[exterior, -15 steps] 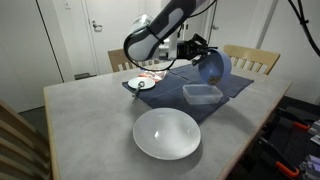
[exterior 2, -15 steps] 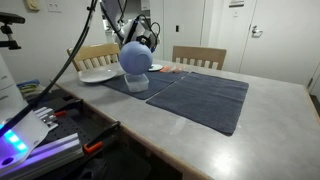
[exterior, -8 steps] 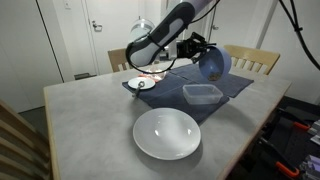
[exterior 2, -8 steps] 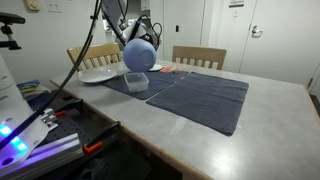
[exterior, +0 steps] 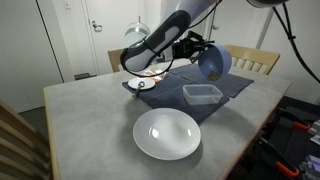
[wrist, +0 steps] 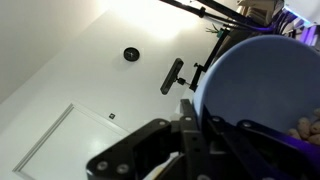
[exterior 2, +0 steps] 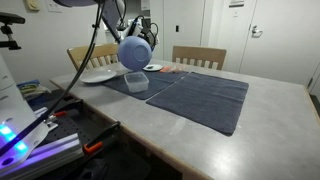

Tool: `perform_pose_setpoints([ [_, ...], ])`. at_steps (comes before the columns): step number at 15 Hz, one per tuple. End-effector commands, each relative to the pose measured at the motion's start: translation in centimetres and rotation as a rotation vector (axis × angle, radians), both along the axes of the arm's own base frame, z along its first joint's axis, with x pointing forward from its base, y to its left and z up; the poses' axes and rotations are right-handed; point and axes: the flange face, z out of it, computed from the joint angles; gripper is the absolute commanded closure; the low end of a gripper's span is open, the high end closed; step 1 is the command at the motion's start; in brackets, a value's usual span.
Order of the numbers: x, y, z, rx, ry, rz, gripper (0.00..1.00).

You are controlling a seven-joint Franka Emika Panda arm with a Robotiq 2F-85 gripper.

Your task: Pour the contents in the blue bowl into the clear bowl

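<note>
The blue bowl (exterior: 213, 63) is held on its side in the air, just above and behind the clear bowl (exterior: 202, 95), which rests on a dark mat. My gripper (exterior: 197, 51) is shut on the blue bowl's rim. Both bowls also show in an exterior view, the blue bowl (exterior 2: 135, 52) directly over the clear bowl (exterior 2: 136, 81). In the wrist view the blue bowl (wrist: 265, 85) fills the right side, its rim pinched by my gripper (wrist: 195, 108). The camera points at the wall. I can see small tan-brown pieces in the blue bowl.
A large white plate (exterior: 167, 133) lies on the grey table near the front. A small white saucer (exterior: 142, 84) sits on the dark mat (exterior: 235, 86). Wooden chairs (exterior: 252, 60) stand behind the table. The mat (exterior 2: 200, 95) spreads across the table.
The blue bowl has risen slightly over the clear bowl, still tilted. The arm has shifted a little. The clear bowl and plate have not moved.
</note>
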Motion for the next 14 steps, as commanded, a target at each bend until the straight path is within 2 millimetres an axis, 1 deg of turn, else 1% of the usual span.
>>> perform_pose_setpoints([
  [1, -0.15, 1.26, 0.23, -0.03, 0.03, -0.023, 0.98],
  [6, -0.79, 2.25, -0.06, -0.065, 0.056, -0.047, 0.98],
  [14, -0.74, 1.51, -0.3, -0.098, 0.087, -0.075, 0.98],
])
